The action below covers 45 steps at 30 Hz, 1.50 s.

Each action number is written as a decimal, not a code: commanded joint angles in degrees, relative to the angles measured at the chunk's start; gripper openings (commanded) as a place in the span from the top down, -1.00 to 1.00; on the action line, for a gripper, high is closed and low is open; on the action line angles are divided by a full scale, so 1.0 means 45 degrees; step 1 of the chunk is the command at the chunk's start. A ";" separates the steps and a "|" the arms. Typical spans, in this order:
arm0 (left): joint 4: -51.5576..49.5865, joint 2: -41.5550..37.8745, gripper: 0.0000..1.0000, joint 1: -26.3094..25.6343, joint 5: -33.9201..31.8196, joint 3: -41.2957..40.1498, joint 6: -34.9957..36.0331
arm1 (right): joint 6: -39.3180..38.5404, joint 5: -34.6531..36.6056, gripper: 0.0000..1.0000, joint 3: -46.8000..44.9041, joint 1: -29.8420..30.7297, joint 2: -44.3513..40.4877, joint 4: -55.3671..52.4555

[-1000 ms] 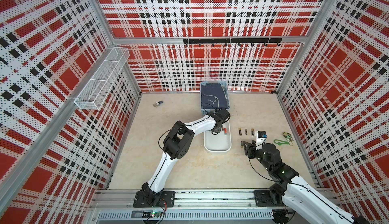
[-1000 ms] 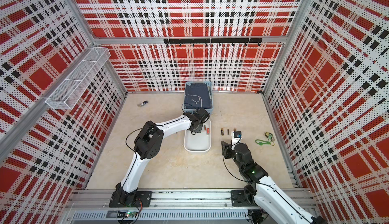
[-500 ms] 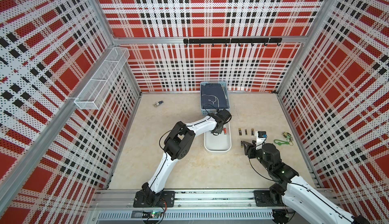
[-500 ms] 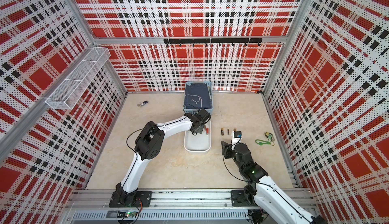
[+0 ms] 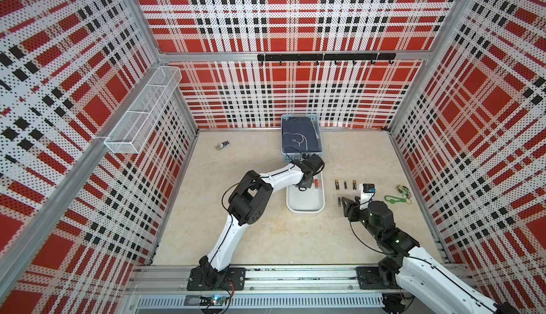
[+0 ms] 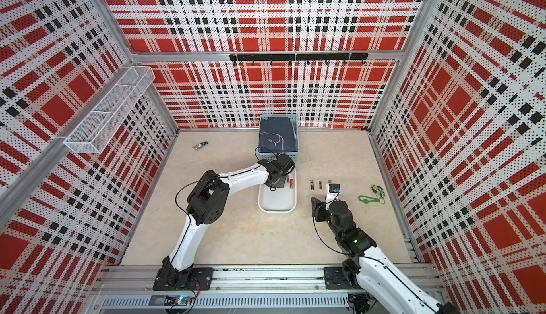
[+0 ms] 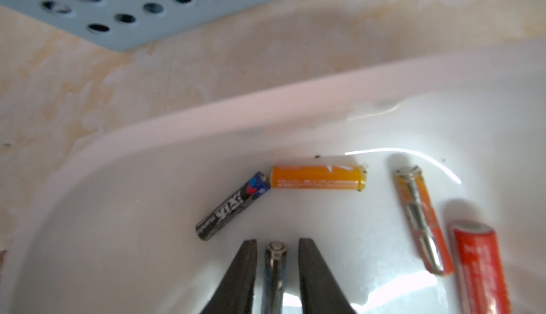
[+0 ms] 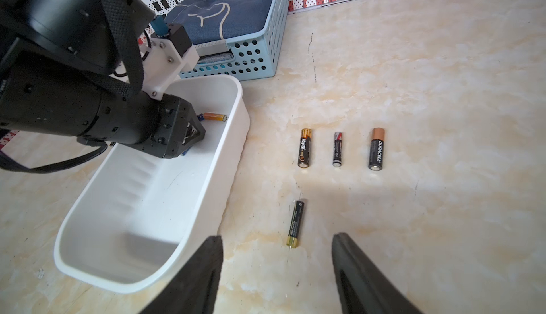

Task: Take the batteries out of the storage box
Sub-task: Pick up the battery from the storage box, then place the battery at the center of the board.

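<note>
Centre frame in both top views, the white storage box (image 5: 305,204); inside it, left jaws narrowly spread astride a blue-grey battery (image 7: 275,271), thin gaps either side; right jaws wide apart above the worktop (image 8: 443,91), four loose batteries (image 8: 304,147) right of the box

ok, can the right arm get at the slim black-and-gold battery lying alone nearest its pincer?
Probably yes: the right pincer is open, and the slim black-and-gold battery lies on bare beige tabletop just ahead, unblocked.
</note>
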 commanded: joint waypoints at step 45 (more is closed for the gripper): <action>0.2818 -0.6536 1.00 0.1820 0.0764 -0.9274 -0.2051 | -0.0008 0.0109 -0.31 0.0004 -0.0009 -0.0195 0.0177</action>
